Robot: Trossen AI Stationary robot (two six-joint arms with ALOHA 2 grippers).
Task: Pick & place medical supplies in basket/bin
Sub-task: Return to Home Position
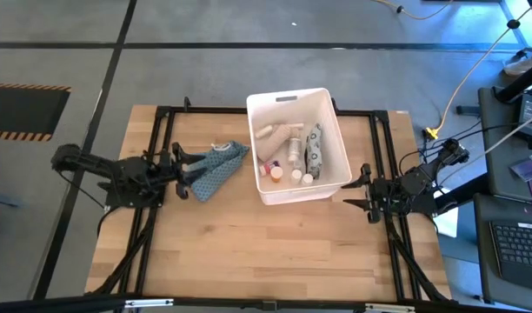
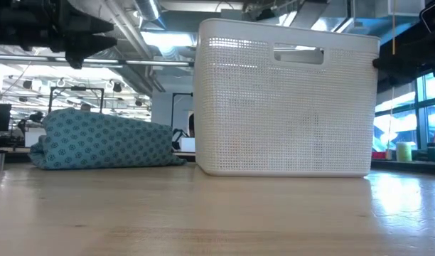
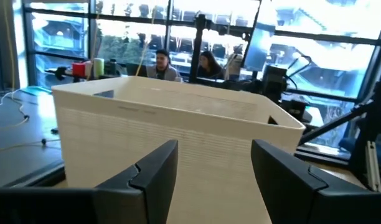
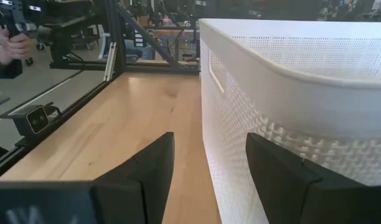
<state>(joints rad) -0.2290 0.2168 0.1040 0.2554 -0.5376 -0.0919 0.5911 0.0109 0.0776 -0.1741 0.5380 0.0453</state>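
Observation:
The white basket (image 1: 335,130) stands in the middle of the table. Inside it lie a beige bandage roll (image 1: 275,134), white bottles (image 1: 295,153), a grey-white patterned pack (image 1: 315,148) and an orange bottle (image 1: 274,170) with a white cap. A teal patterned soft pack (image 1: 218,167) lies flat on the table just left of the basket (image 2: 285,99). My left gripper (image 1: 186,169) hovers open above the pack's left edge, level with the basket's rim (image 3: 178,102), nothing between its fingers (image 3: 154,171). My right gripper (image 1: 360,189) waits open at the basket's right near corner (image 4: 284,74), fingers empty.
Black frame rails (image 1: 166,130) run along the table's left and right sides. Bare wood (image 1: 266,252) stretches from the basket to the near edge. People sit at desks beyond the table (image 3: 178,65), and a person's hand (image 4: 13,45) shows in the room.

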